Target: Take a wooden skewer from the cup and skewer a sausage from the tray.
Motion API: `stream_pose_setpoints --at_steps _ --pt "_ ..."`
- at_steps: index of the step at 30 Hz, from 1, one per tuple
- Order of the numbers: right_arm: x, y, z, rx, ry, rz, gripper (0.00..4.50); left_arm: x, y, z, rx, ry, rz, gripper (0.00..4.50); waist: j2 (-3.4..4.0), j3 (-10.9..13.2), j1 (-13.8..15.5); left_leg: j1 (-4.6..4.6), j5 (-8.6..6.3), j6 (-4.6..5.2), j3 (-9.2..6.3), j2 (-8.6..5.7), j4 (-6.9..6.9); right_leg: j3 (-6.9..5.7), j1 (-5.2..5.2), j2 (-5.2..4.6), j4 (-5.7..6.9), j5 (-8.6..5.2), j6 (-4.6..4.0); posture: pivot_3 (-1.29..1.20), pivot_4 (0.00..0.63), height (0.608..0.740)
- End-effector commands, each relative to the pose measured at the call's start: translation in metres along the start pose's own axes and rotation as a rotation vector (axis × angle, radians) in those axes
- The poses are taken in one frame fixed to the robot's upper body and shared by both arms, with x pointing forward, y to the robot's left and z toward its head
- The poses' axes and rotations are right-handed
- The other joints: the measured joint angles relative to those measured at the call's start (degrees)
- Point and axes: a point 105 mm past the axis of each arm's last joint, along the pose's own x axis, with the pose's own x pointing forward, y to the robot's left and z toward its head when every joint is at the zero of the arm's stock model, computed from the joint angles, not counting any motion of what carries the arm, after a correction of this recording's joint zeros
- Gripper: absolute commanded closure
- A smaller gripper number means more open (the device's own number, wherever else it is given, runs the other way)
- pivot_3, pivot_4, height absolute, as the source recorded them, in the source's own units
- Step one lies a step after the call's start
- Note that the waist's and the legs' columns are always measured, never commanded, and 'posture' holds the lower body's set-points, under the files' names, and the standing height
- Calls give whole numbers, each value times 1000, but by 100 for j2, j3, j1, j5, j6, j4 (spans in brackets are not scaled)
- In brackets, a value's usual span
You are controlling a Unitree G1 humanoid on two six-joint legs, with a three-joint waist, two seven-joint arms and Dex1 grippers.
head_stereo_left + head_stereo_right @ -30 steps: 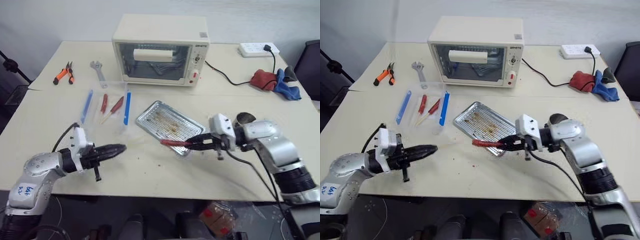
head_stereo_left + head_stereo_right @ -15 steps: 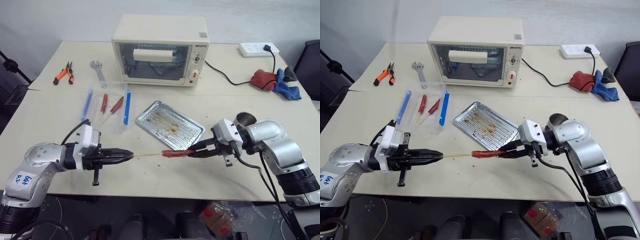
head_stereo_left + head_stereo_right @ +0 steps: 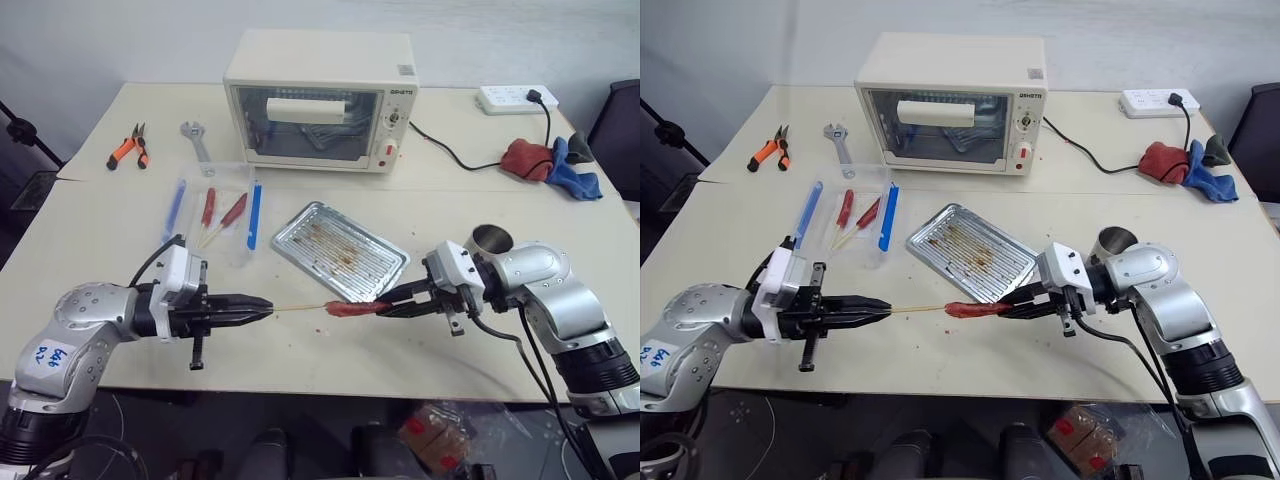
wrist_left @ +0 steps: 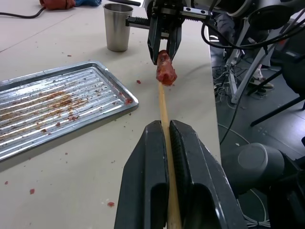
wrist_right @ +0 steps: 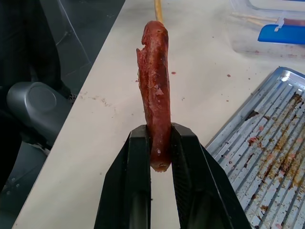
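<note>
My left gripper is shut on a thin wooden skewer, held level and pointing right above the table's front. The skewer's tip meets the end of a red-brown sausage; how deep it goes I cannot tell. My right gripper is shut on the sausage's other end and points left. Both hover just off the near corner of the greasy ribbed tray. The steel cup stands behind my right wrist. In the left wrist view the skewer runs straight to the sausage.
A toaster oven stands at the back centre. A clear plastic box with blue side clips and red items lies left of the tray. Orange-handled pliers and a wrench are at the back left. A power strip and cloths are at the back right.
My left gripper has moved right with the skewer until its tip reached the sausage's end. The right gripper and sausage have shifted slightly off the tray's edge toward the table's front.
</note>
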Motion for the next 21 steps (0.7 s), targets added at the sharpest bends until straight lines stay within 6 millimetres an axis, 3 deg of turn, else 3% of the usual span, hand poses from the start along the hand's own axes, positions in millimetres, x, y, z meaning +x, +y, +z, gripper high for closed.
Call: stream_pose_setpoints --at_steps 1,12,21 --pt "2 -1 10 -32 -39 -2 3941 6 -7 8 24 -21 -48 4500 0 0 1 0 0 0 0 0 0 0 0 0 0 0 0 0 150 740" --pt "-8 -1 1 -17 -23 -15 3941 0 -7 5 6 -4 -36 4500 0 0 0 0 0 0 0 0 1 0 0 0 1 0 0 0 150 740" --pt "-5 0 3 -22 -29 -1 3941 1 -6 2 1 -8 -23 4500 0 0 2 0 0 0 0 0 3 0 0 0 2 0 0 0 150 740"
